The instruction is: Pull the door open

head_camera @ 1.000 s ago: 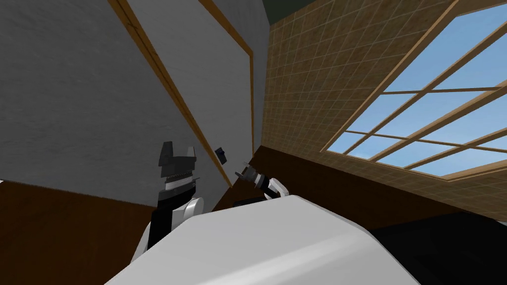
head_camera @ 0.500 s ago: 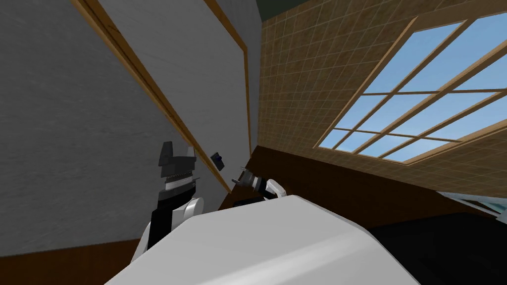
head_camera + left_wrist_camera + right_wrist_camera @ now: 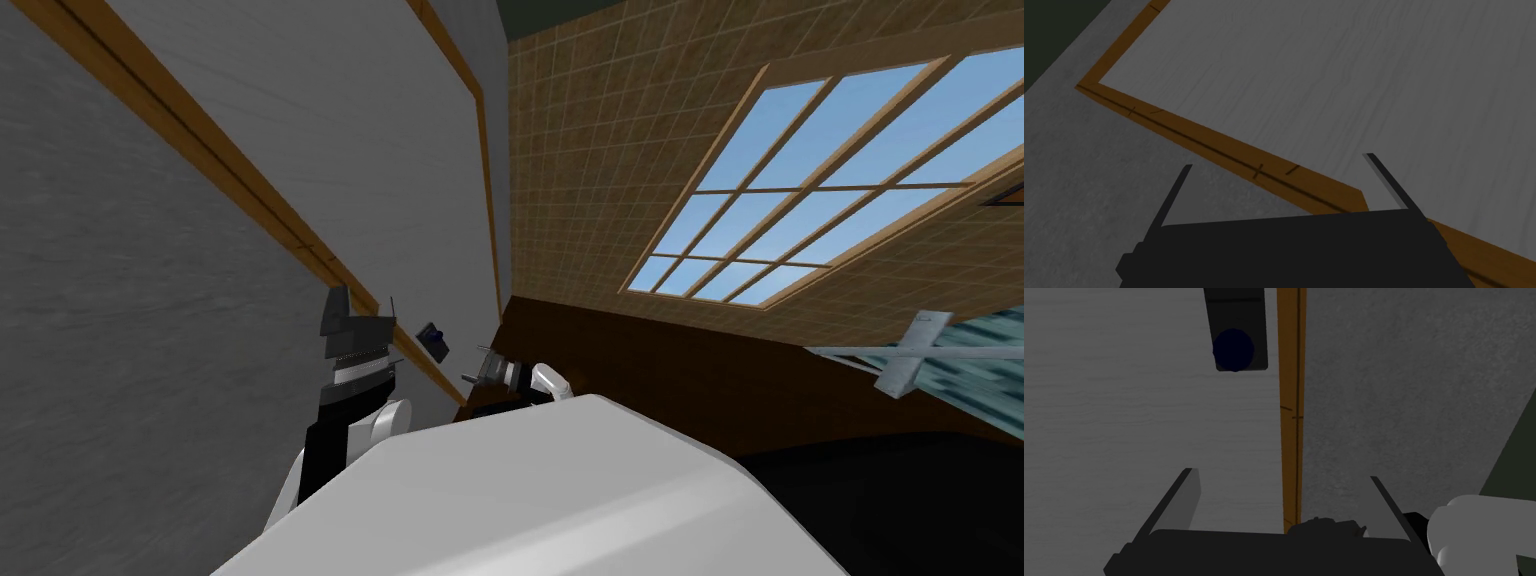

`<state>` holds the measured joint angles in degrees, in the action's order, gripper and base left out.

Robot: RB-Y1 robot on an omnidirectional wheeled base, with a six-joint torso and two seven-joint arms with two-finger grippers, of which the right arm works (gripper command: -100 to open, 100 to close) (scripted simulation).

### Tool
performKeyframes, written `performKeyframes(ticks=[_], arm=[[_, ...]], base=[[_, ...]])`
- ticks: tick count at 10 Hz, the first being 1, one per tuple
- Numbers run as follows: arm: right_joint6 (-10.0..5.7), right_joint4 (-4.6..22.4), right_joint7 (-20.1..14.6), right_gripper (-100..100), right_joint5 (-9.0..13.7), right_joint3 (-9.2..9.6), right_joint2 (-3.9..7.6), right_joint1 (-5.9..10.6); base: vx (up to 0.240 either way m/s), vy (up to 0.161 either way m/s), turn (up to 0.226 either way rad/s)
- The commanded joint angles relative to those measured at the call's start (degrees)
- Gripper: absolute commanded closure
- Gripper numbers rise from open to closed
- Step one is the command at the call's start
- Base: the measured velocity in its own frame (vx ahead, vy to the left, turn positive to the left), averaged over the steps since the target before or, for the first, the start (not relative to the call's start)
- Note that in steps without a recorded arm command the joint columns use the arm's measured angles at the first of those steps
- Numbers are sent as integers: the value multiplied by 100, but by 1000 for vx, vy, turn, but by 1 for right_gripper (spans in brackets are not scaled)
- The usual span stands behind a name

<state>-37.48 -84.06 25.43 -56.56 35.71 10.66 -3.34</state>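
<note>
Dark knob (image 3: 1234,349) ahead of wide-spread right gripper (image 3: 1282,474), not touching

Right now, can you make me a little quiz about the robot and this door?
1. True or false: the right jaws are shut on the dark blue knob.
2. Pick one: what colour is the frame beside the door? A green, B brown, C pink.
3. Fill the gap: the left jaws stand ____.

Key
1. False: they stand open, with the knob ahead of them and not touched.
2. B.
3. Open.
</note>
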Motion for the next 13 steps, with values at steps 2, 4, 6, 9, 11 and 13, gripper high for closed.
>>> performKeyframes(ticks=[2,4,6,9,11,13], arm=[[-21,157,57,-100,-276,169,-46,102],[-53,287,109,-100,-448,269,-97,176],[24,356,151,-100,-371,104,-133,241],[122,686,320,-100,-276,-217,-294,450],[223,1027,490,-100,-176,-546,-467,664],[276,1207,578,-100,-123,-719,-563,776]], base=[[151,154,-247],[210,153,-244],[2,18,97],[-199,-14,223],[-175,54,335],[-56,57,200]])
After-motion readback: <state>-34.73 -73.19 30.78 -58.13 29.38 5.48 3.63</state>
